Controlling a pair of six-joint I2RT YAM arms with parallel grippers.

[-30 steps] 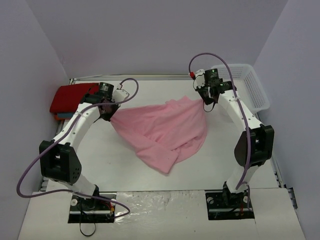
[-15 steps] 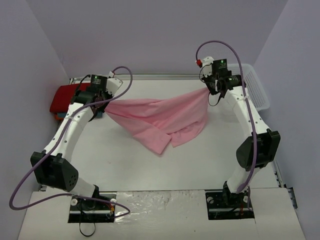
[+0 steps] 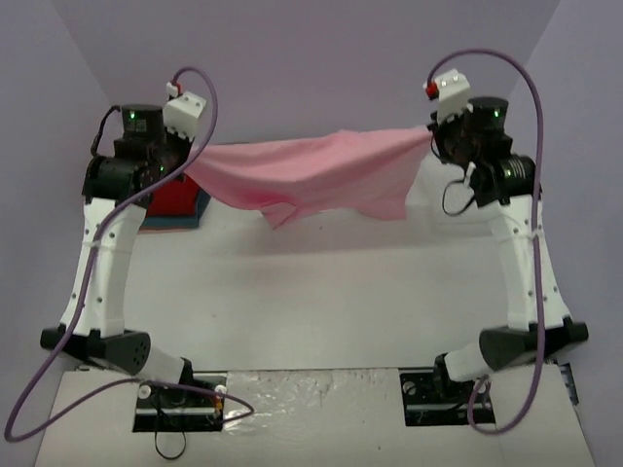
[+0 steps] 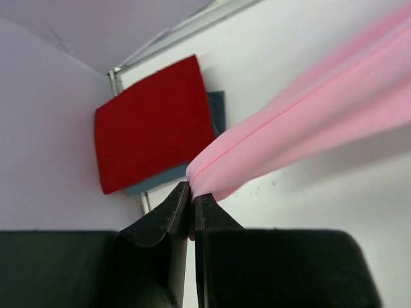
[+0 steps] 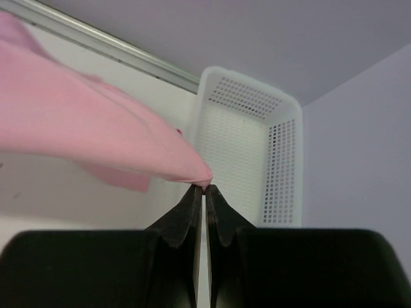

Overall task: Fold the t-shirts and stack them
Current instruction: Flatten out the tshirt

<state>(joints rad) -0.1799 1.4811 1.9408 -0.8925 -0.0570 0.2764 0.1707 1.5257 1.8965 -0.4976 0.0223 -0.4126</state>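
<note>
Pink t-shirt [image 3: 311,180]: unfolded, suspended in the air between the two arms, above the far half of the worktop [image 3: 311,292]. Its upper edge runs nearly taut from one hand to the other. The loose cloth below sags in uneven folds, lowest a little left of centre.

Left hand [image 4: 192,191]: fingers closed to a narrow slit, pinching a bunched edge at the left end of the pink t-shirt. From the pinch, the cloth leads up and to the right in the left wrist view as a thick rolled band.

Right hand [image 5: 204,188]: fingers closed in the same manner, gripping a pointed corner at the right end of the garment. The cloth spreads away to the left in that wrist view.

Red t-shirt [image 4: 151,122]: folded to a flat rectangle, lying in the far left corner of the worktop, close to the wall.

Teal t-shirt [image 4: 216,106]: folded, directly under the red one, visible only as a strip along two of its edges.

Basket [image 5: 282,167]: white mesh plastic, standing at the far right of the worktop, beyond the right hand.
</note>
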